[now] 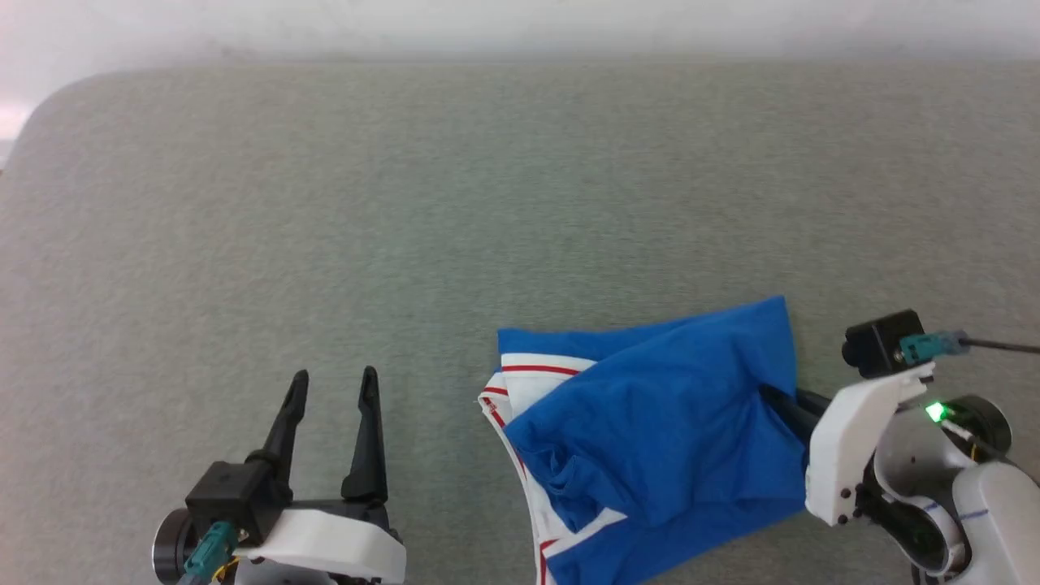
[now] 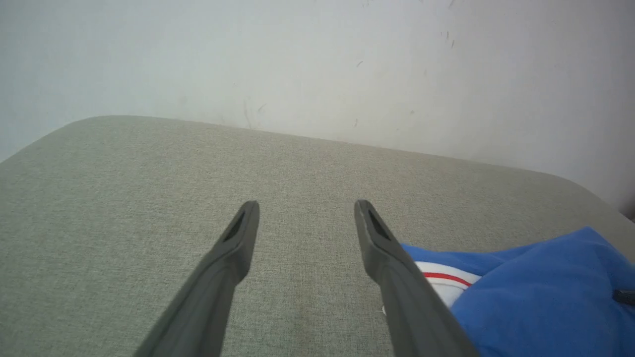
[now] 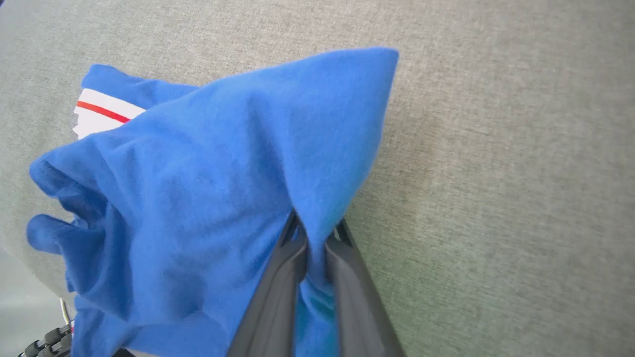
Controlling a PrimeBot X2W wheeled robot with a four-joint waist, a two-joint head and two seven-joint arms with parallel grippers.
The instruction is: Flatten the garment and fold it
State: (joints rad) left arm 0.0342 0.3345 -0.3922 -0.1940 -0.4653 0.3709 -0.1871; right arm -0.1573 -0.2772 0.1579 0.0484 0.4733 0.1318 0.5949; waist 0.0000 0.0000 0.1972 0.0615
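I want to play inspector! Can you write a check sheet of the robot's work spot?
Surface: grey woven pad, rounded corners.
Job's things: garment, blue, crumpled, white red-striped trim showing, near right.
Clutter: nothing seen.
Grippers: left jaws open, off the cloth; right jaws shut on garment's blue edge.
Cables: dark cable from right wrist's teal plug.
Surroundings: pale wall, small marks.

The left pincer (image 1: 335, 374) has two long, dark, tapering fingers (image 1: 286, 422) on a white shell (image 1: 325, 544), beside a black camera block (image 1: 236, 491) with a teal plug (image 1: 207, 546). The right pincer (image 3: 317, 222) adds black screws (image 1: 842, 493), a green light (image 1: 934, 412) and a black cable (image 1: 1003, 347).
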